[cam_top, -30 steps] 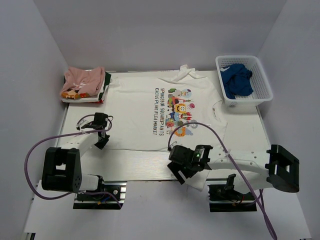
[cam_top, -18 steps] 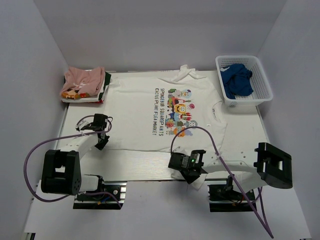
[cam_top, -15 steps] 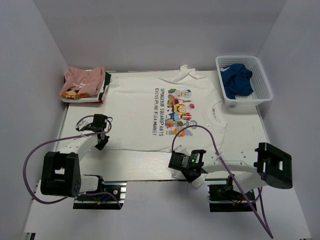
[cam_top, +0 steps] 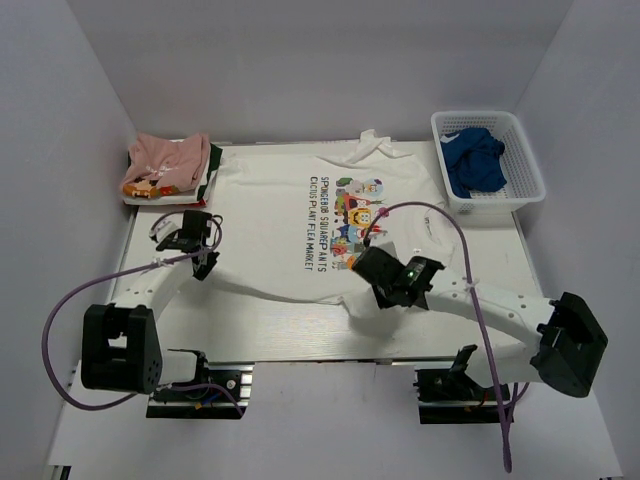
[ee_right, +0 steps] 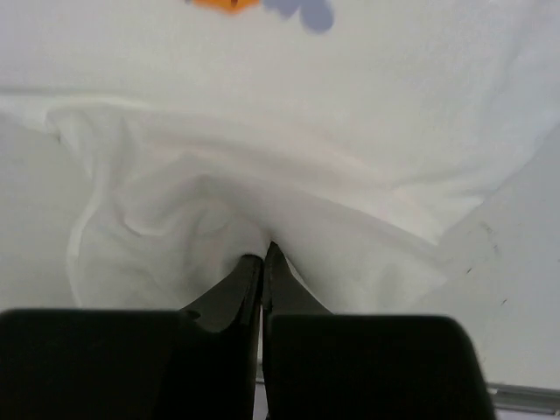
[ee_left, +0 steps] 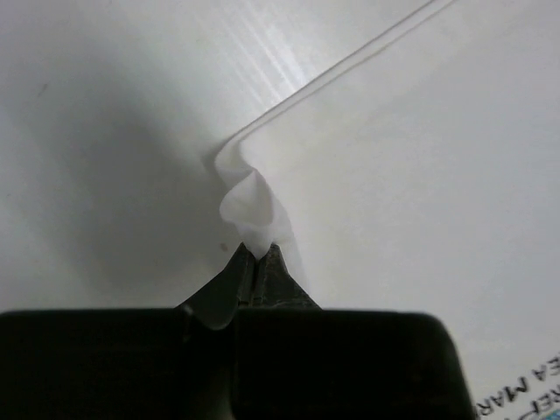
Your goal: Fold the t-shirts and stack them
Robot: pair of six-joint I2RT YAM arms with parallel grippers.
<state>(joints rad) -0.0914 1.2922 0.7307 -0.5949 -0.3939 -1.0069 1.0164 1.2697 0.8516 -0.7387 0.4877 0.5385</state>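
Note:
The white t-shirt with the cartoon print lies spread on the table, its near edge lifted off the surface. My left gripper is shut on the near left hem corner; in the left wrist view a small peak of white cloth sits pinched in the gripper. My right gripper is shut on bunched cloth at the shirt's near right, just below the print. The right wrist view shows the gripper and folds of the white t-shirt gathered at its tips. The pink t-shirt lies folded at the far left.
The pink tee rests on a stack of other folded clothes. A white basket holding a blue garment stands at the far right. White walls enclose the table on three sides.
The right gripper shut on the shirt's near right cloth at the table's front edge and carried it up and away from the bases. The left gripper moved the same way with its corner.

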